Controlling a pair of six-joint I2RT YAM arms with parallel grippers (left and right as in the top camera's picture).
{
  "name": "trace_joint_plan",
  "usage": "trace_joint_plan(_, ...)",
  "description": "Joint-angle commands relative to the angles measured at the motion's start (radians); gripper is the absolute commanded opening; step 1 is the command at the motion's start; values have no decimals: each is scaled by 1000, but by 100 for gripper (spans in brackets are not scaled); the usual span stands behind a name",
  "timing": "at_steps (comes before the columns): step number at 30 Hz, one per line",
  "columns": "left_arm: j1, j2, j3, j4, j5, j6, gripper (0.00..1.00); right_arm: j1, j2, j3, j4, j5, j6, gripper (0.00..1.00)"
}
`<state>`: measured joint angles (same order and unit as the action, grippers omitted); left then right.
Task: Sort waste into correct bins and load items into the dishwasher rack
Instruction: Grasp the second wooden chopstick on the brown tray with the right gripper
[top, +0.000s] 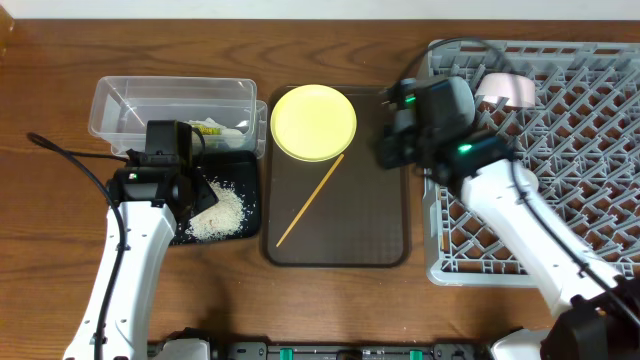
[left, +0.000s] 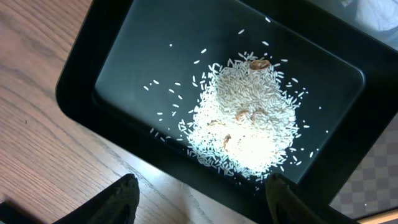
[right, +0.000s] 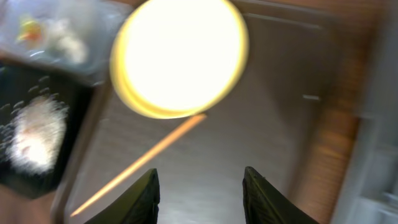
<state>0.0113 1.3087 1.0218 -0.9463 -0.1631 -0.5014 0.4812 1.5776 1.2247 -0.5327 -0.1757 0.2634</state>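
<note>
The left gripper hangs part open and empty over the black tray, where the rice lies heaped. The right gripper, likewise open and empty, hovers above the brown serving tray holding the yellow plate and chopstick.

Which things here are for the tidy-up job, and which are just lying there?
For the job: round yellow plate, thin wooden chopstick, heap of white rice, shallow black tray, clear plastic tub, crumpled yellow wrapper, grey plastic rack, pinkish bowl.
Just lying about: dark brown serving tray, wooden table.
</note>
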Motion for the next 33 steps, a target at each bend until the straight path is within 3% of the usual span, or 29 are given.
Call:
trace_joint_plan(1,5,-7,10,-6,-2,-9,68,117,58,15,19,91,86,38)
trace_joint_plan(6,5,-7,10,-6,-2,-9,68,266,178,15,84,242,163,37)
trace_joint_plan(13,5,-7,10,-7,-2,-9,68,365,336,15,147,303,297,38)
trace_joint_plan(27,5,-7,10,-6,-2,-9,68,388,438,15,117,378,327,38)
trace_joint_plan(33,5,-7,10,-7,-2,-9,68,354,436,15,-9,389,399,25)
